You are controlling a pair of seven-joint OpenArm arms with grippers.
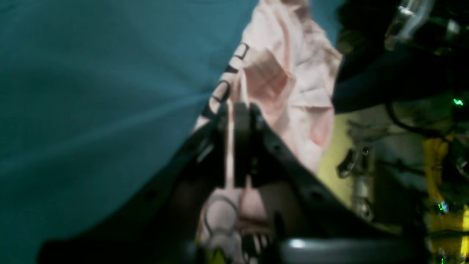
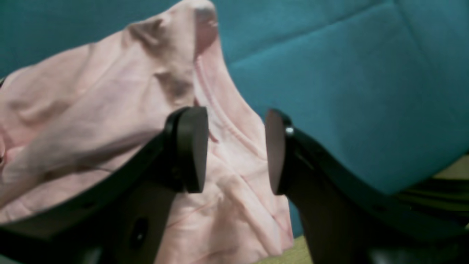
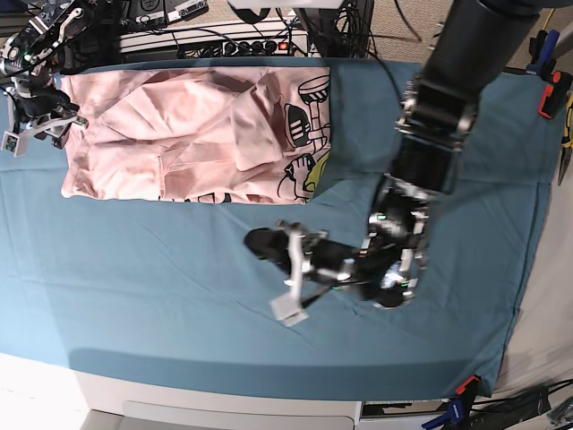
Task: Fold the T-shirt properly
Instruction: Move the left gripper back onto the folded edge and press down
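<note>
In the left wrist view, the left gripper (image 1: 238, 121) has its two black fingers almost together, with a thin pink strip showing in the gap. It is not pinching the cloth; the pink is just behind it. The pink T-shirt (image 1: 293, 73) lies bunched up toward 12 o'clock, with some black print on it, and the teal table cloth (image 1: 91, 91) fills the 9 o'clock side. In the right wrist view, the right gripper (image 2: 236, 150) has its fingers wide apart, holding nothing. The T-shirt (image 2: 91, 106) lies crumpled behind it, from 9 o'clock down to 6 o'clock. In the base view, the T-shirt (image 3: 179, 134) sits at 11 o'clock on the table cloth (image 3: 134, 287), folded over with wrinkles. The right gripper (image 3: 36, 107) is at the shirt's 9 o'clock edge. The left gripper (image 3: 267, 242) is over the teal cloth, near the shirt's 6 o'clock edge.
</note>
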